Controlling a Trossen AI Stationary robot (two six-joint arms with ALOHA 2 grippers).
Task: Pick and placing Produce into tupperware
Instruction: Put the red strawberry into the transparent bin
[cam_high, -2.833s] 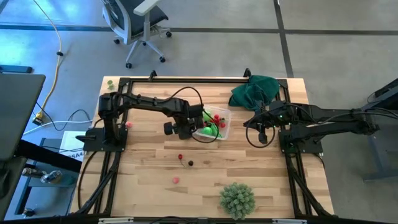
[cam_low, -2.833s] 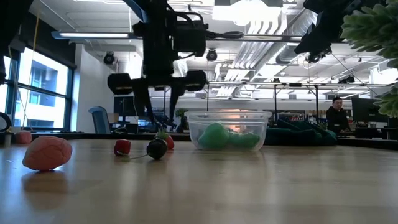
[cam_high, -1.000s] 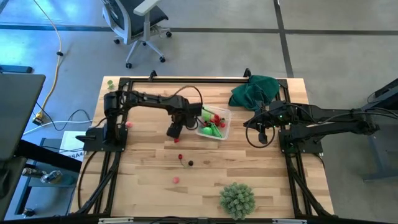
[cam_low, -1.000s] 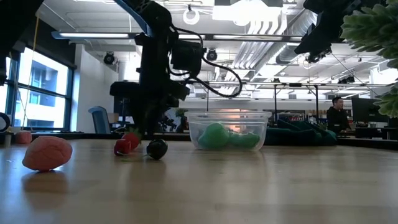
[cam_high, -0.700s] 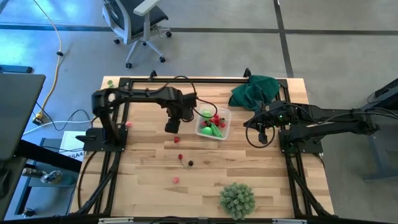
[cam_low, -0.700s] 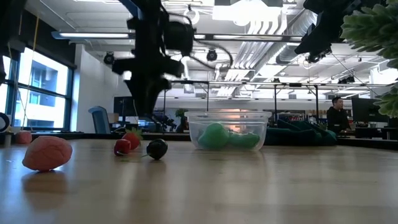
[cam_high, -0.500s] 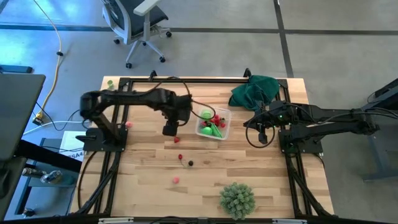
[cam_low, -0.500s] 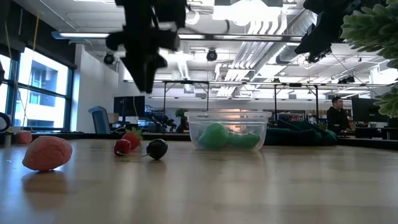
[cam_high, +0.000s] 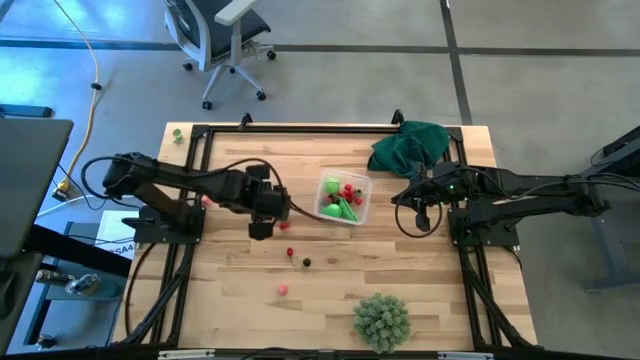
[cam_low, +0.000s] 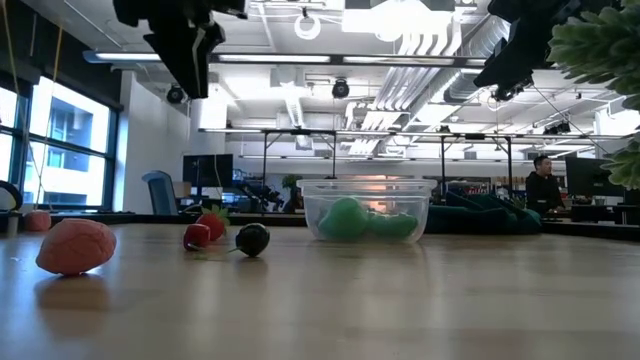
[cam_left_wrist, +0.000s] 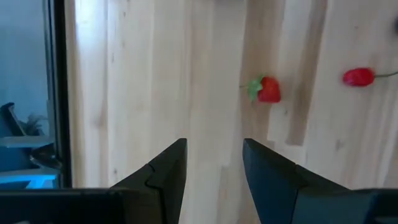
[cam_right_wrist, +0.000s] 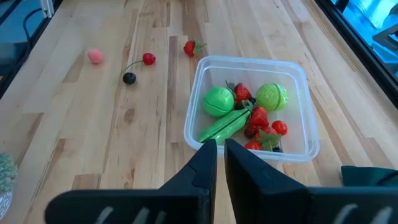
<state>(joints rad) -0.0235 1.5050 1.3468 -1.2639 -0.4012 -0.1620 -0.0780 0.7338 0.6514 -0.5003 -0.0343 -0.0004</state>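
The clear tupperware (cam_high: 343, 198) (cam_right_wrist: 251, 107) stands right of the table's middle and holds green and red produce. On the bare wood lie a strawberry (cam_high: 283, 226) (cam_left_wrist: 267, 89), a red cherry (cam_high: 290, 251) (cam_left_wrist: 357, 76), a dark cherry (cam_high: 307, 262) and a pink piece (cam_high: 283, 288). My left gripper (cam_high: 260, 228) (cam_left_wrist: 214, 152) hangs open and high, left of the strawberry, with nothing between its fingers. To the right of the tupperware my right gripper (cam_high: 420, 218) (cam_right_wrist: 221, 152) is raised, shut and holding nothing.
A pale-green spiky ball (cam_high: 381, 320) sits near the front edge. A dark green cloth (cam_high: 410, 145) lies bunched at the far right corner. A small pink piece (cam_high: 207, 200) lies by the left arm's base. The black frame (cam_high: 300, 128) runs along the table's edges.
My left gripper has risen from just above the wood beside the strawberry, drawn back toward the table's left edge and rolled about its own axis. Its fingers have stayed open. The strawberry has shifted to the left; the cherries lie where they were.
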